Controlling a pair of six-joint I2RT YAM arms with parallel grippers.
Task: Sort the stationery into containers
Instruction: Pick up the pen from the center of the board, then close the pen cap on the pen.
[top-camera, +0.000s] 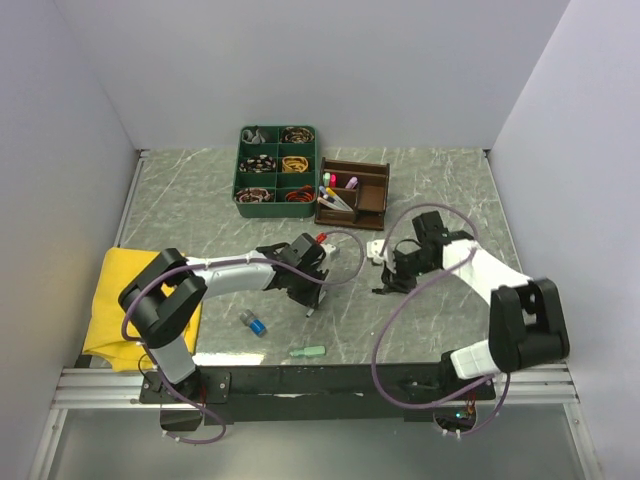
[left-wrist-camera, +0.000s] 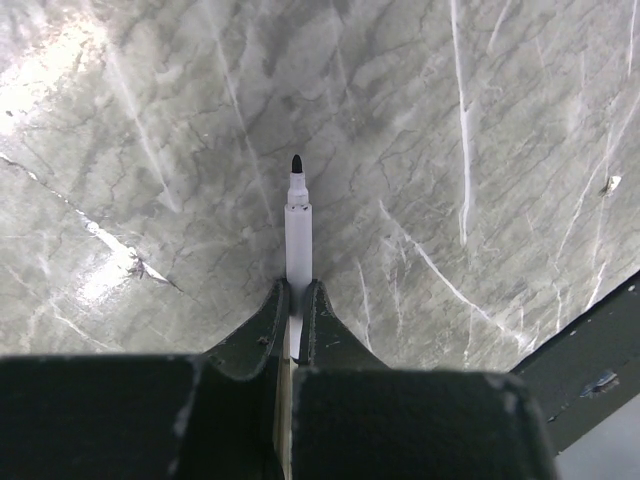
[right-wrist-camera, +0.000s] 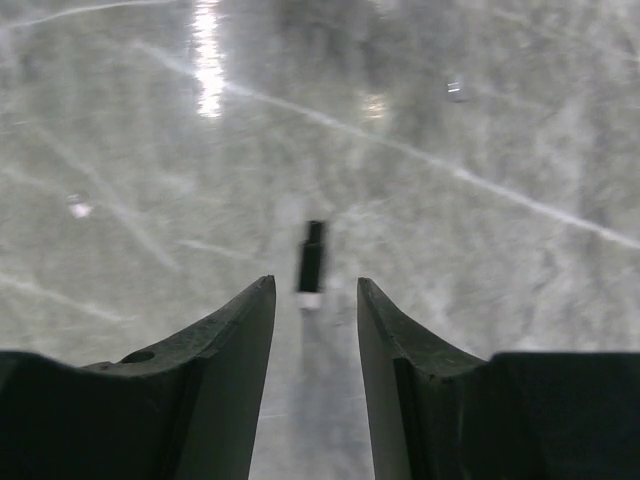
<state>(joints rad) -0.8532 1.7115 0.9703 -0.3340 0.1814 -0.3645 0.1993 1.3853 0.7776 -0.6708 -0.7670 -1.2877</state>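
Stationery is lying in several spots around our two tools. Our left tool (left-wrist-camera: 296, 288) is pinching a white marker (left-wrist-camera: 298, 225), its fingers pressed together on the barrel. The uncapped black tip is sticking out straight ahead of the fingertips, over the bare tabletop (left-wrist-camera: 480, 150). Our right tool (right-wrist-camera: 315, 283) is hovering with its fingers spread. We are seeing a small black cap (right-wrist-camera: 312, 258) with a white end lying on the tabletop just ahead of the gap, apart from both fingers. From overhead, a blue cap (top-camera: 253, 323) and a mint highlighter (top-camera: 308, 351) are lying on the near side of the left tool, toward the arm bases. The brown organiser (top-camera: 352, 217) is standing well beyond both tools, with a few pens (top-camera: 335, 188) standing in its left compartments and a green tray (top-camera: 272, 209) sitting just beside it. A yellow cloth (top-camera: 120, 300) is lying well off to the left tool's left.
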